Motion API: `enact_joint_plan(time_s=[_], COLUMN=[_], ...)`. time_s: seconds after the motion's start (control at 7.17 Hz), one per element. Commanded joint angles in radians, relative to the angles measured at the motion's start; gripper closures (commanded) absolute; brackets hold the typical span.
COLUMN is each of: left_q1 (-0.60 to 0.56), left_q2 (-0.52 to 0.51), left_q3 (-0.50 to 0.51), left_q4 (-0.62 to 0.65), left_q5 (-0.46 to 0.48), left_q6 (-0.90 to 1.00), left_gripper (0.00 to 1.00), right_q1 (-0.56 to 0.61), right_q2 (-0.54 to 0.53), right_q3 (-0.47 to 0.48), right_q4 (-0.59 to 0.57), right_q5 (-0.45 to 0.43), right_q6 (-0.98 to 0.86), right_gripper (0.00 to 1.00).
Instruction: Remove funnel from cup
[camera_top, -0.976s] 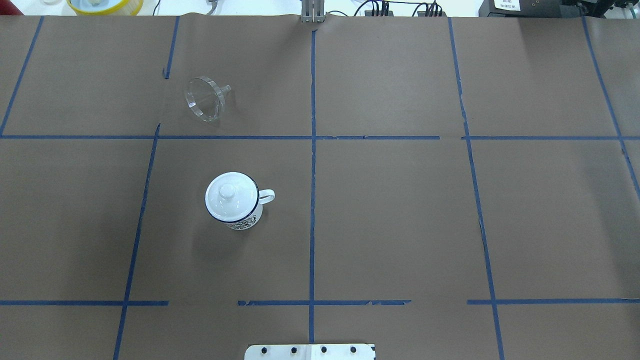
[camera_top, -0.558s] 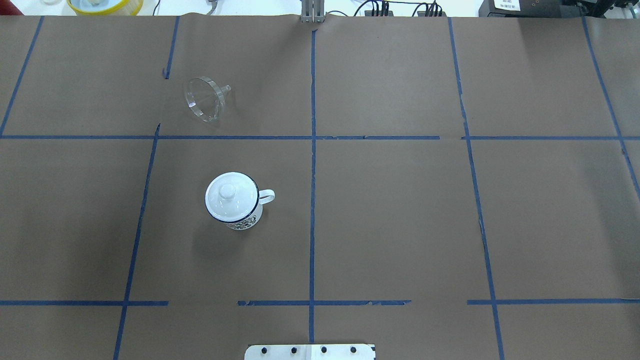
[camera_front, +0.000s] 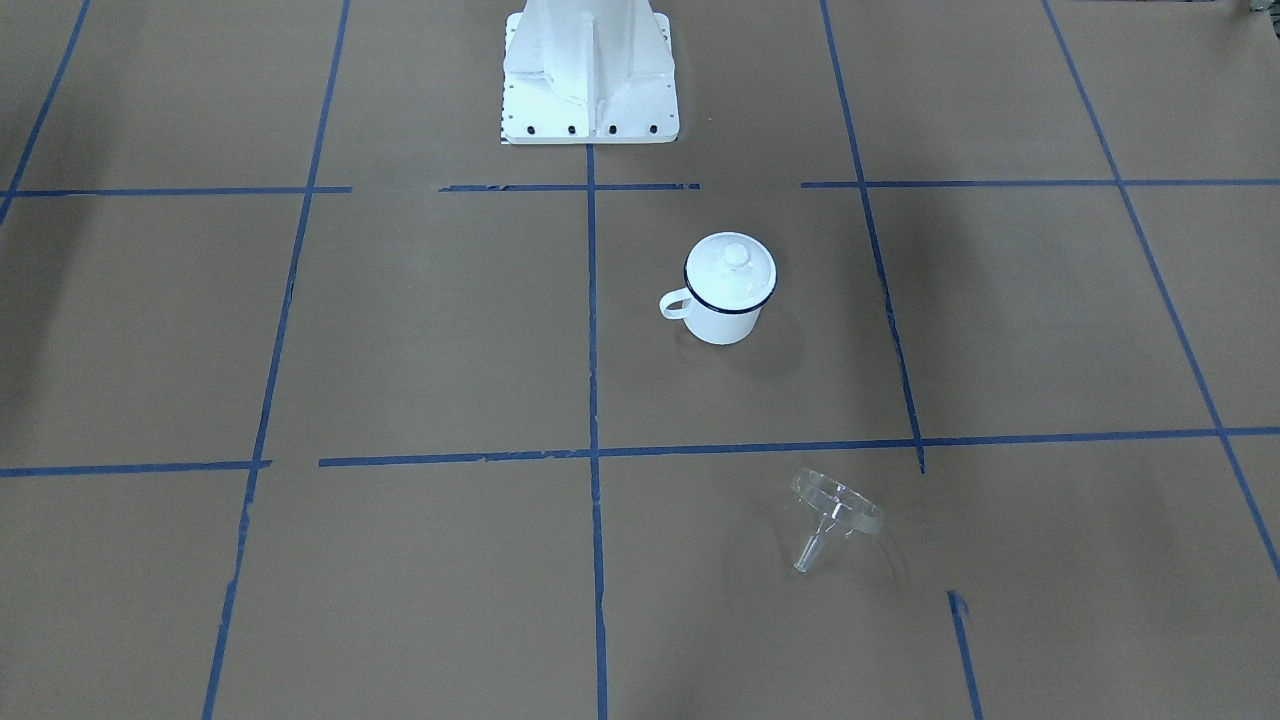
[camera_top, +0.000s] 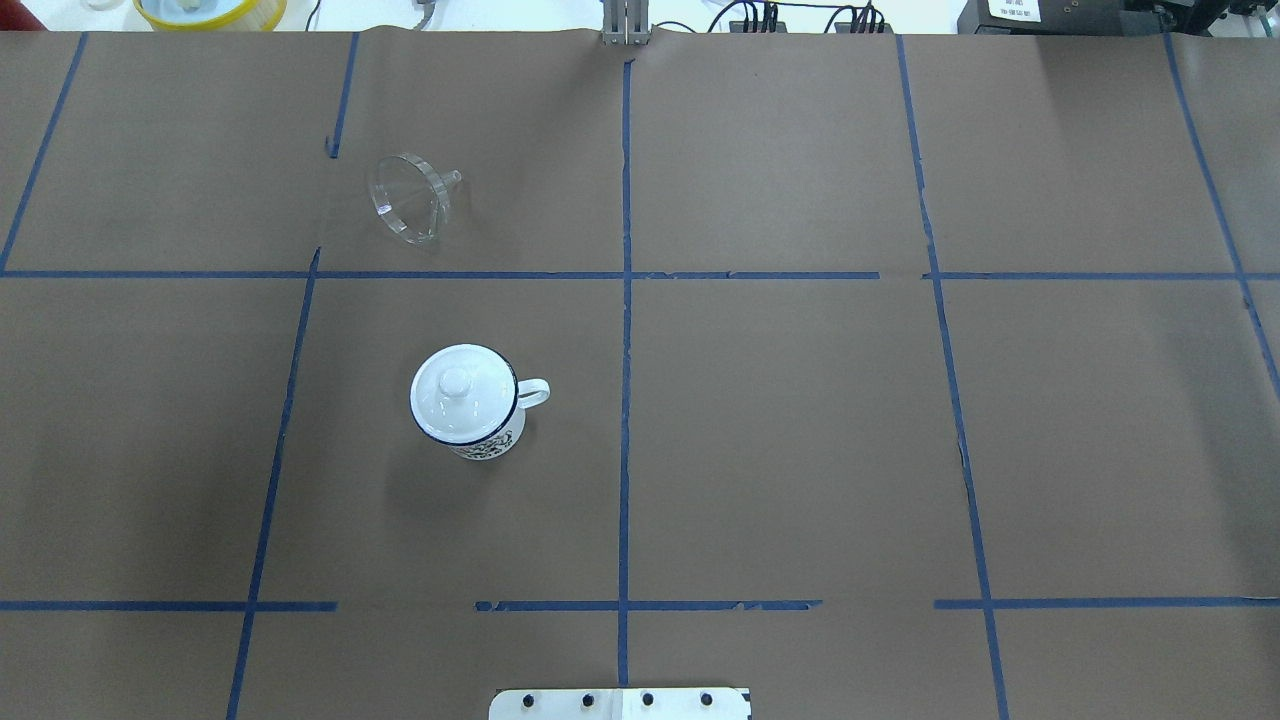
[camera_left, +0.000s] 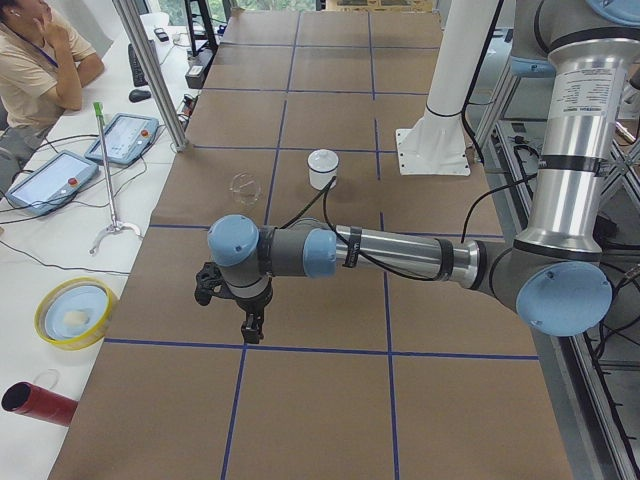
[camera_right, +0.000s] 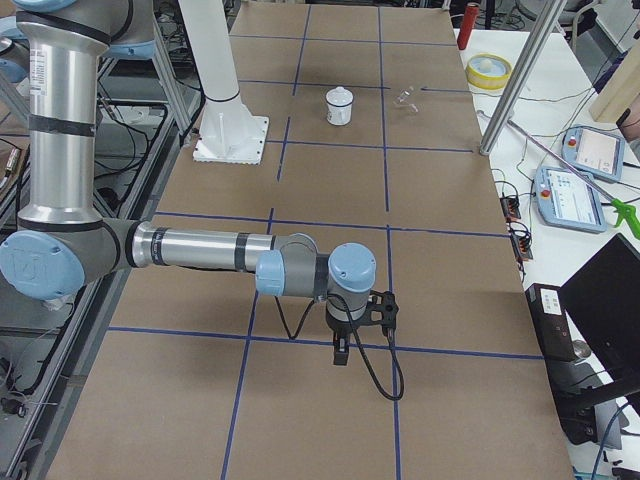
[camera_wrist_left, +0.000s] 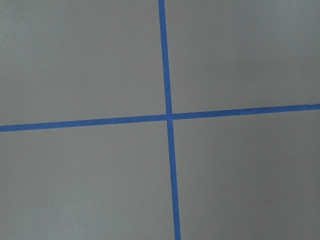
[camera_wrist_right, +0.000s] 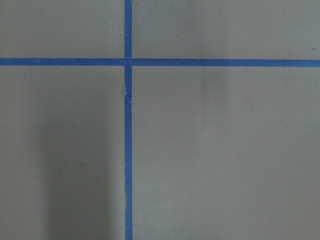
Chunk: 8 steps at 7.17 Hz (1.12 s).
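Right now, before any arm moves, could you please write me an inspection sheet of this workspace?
surface: brown paper with a blue tape grid, lying flat.
job's things: funnel lies on its side on the paper, apart from the cup; cup stands upright.
clutter: white knobbed lid sits on the cup.
grippers: left gripper and right gripper hang over bare paper; open or shut cannot be told.
cables: black cable loops beside the right gripper.
surroundings: seated operator, teach pendants, yellow bowl on the side bench.

A white knobbed lid (camera_top: 457, 390) sits amid blue tape lines (camera_top: 625, 400) gridding the brown paper-covered table (camera_top: 800, 450).
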Motion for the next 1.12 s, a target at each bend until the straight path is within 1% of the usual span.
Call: enact_joint_plan(time_s=[0.0, 0.28, 0.42, 0.56, 0.7, 0.98], left_q1=[0.003, 0.003, 0.001, 0.001, 0.001, 0.001], left_q2=[-0.003, -0.003, -0.002, -0.006, -0.003, -0.006], left_q3=[0.015, 0.044, 0.070, 0.064, 0.070, 0.070], left_q4=[-0.029, -0.070, -0.123, -0.135, -0.138, -0.138], left_q5=[-0.002, -0.002, -0.002, -0.006, -0.041, -0.051], left_q6=[-0.003, -0.002, -0.003, -0.002, 0.003, 0.005], left_gripper=[0.00, 0.00, 0.00, 0.00, 0.00, 0.00], right_q1=[0.000, 0.000, 0.000, 0.000, 0.000, 0.000], right_q2=[0.000, 0.000, 0.000, 0.000, 0.000, 0.000], right_q3=[-0.001, 0.000, 0.000, 0.000, 0.000, 0.000], right_q4=[0.000, 0.000, 0.000, 0.000, 0.000, 0.000], right_q5=[0.000, 0.000, 0.000, 0.000, 0.000, 0.000], right_q6=[0.000, 0.000, 0.000, 0.000, 0.000, 0.000], right_gripper=[0.00, 0.00, 0.00, 0.00, 0.00, 0.00])
